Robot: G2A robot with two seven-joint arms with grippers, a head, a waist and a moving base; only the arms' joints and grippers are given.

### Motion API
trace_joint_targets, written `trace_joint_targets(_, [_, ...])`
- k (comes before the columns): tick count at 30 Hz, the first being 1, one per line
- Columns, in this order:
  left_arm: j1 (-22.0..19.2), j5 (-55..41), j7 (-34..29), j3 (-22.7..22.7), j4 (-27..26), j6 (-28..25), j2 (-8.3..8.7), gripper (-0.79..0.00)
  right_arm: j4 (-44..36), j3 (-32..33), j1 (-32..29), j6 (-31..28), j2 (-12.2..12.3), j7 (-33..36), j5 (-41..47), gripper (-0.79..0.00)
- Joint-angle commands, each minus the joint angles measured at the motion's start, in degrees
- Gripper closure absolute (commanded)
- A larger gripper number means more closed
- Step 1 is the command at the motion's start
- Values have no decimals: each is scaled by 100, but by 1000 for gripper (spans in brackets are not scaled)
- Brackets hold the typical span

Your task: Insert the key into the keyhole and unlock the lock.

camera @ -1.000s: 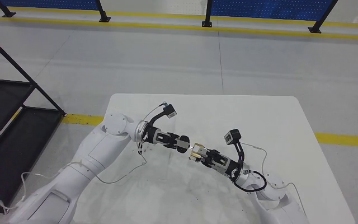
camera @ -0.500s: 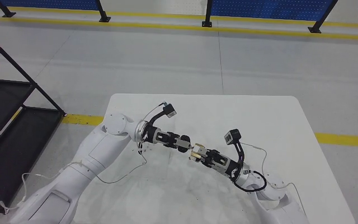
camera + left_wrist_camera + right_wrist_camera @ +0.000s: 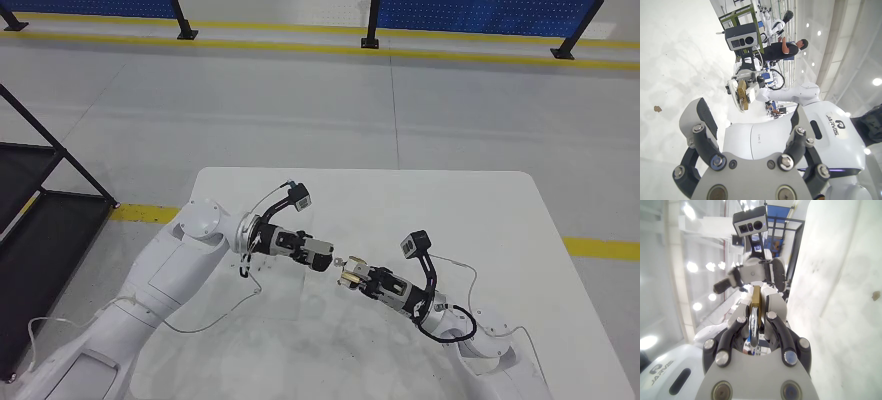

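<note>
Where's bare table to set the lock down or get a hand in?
Far strip of the table, between the arms and the far edge, is bare; so is the far corner on the right arm's side. Crowded mid-table, where the open left pincer faces the right pincer holding the lock.

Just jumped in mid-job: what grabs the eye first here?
The brass padlock stands out first, clamped in the right claw over the middle of the white table. Facing it, with a gap between them, the left claw is wide open and empty.
</note>
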Motion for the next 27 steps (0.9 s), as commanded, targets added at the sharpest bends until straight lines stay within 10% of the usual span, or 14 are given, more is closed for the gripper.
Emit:
trace_joint_targets(1, [8,-35,-11,7,-3,49,-1,-785,0,0,0,0,0,0,0,0])
trace_joint_targets(18, [-74,-598,-503,142,352,442,-90,-785,0,0,0,0,0,0,0,0])
trace_joint_targets(20, [-141,-635,-584,188,469,466,-117,-606,0,0,0,0,0,0,0,0])
trace_joint_targets(27, [-404,-707,-848,388,849,474,-227,-351,0,0,0,0,0,0,0,0])
